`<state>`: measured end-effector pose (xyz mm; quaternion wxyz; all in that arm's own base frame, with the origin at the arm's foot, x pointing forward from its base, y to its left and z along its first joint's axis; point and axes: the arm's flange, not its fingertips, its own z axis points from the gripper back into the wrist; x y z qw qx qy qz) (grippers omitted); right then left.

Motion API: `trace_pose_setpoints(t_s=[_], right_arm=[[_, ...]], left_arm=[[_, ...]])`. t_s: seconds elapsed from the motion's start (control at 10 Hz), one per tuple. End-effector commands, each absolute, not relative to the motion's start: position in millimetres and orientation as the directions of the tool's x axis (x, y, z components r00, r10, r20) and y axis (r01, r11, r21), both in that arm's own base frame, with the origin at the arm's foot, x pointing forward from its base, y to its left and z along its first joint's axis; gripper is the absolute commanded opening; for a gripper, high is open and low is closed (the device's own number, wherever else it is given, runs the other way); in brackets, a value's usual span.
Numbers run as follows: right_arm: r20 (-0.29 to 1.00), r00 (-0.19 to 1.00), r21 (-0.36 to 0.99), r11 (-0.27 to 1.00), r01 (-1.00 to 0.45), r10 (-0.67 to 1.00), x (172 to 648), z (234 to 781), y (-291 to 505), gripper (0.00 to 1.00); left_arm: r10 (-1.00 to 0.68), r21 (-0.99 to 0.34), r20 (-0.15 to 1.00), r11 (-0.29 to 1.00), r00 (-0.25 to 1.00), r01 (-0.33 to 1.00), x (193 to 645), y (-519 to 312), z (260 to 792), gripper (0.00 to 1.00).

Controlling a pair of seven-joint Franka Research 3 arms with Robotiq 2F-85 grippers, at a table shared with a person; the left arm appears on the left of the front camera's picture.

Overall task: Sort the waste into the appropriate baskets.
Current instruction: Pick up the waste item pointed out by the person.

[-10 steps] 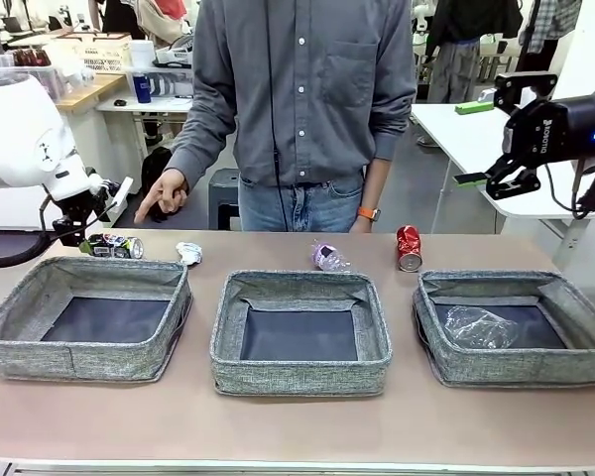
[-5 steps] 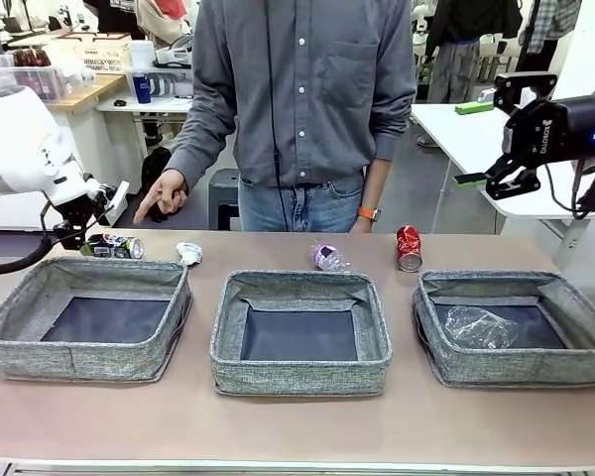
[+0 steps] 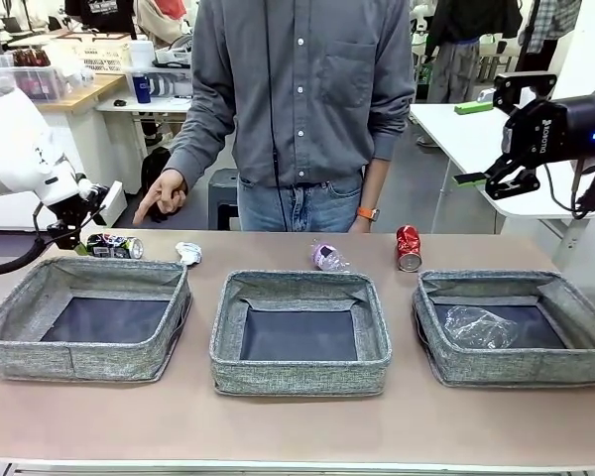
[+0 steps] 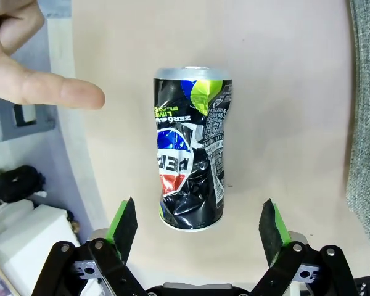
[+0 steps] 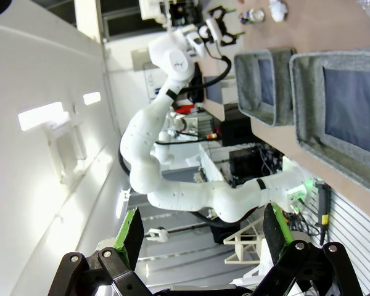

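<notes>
- Left gripper (image 4: 198, 216) spread wide above the dark printed drink can (image 4: 191, 160), which we see lying on the tabletop (image 4: 283, 92) beside the left basket (image 3: 69, 359).
- Right gripper (image 5: 200, 227) spread, empty, raised.

The left gripper (image 4: 197, 217) points downward with its jaws spread wide. The right gripper (image 3: 483, 183) hangs raised high, jaws likewise apart.

Across my desk (image 3: 297, 426) stood a person in a grey shirt (image 3: 307, 89) and jeans (image 3: 297, 208), with an orange wristband (image 3: 368, 213) on one arm. Behind them I saw a dark stool (image 3: 223, 193), a black bag (image 3: 157, 164) on the floor, a blue cup (image 3: 142, 88) farther back, and a white table (image 3: 456, 139).
</notes>
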<state>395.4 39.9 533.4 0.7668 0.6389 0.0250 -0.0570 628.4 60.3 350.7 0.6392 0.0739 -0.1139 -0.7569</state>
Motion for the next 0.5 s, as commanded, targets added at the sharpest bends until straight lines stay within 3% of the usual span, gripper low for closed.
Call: trace_pose_setpoints(t_s=[0.0, 0.4], right_arm=[[-0.092, 0.995, 0.982, 0.158, 0.099, -0.050, 397.3, 536.2, 39.4, 1.00], [-0.092, 0.995, 0.982, 0.158, 0.099, -0.050, 397.3, 536.2, 39.4, 1.00]], left_arm=[[-0.974, 0.263, 0.054, -0.197, -0.218, 0.944, 634.3, 62.0, 353.5, 1.00], [-0.971, 0.305, 0.088, -0.186, -0.222, 0.934, 649.0, 62.9, 353.0, 1.00]])
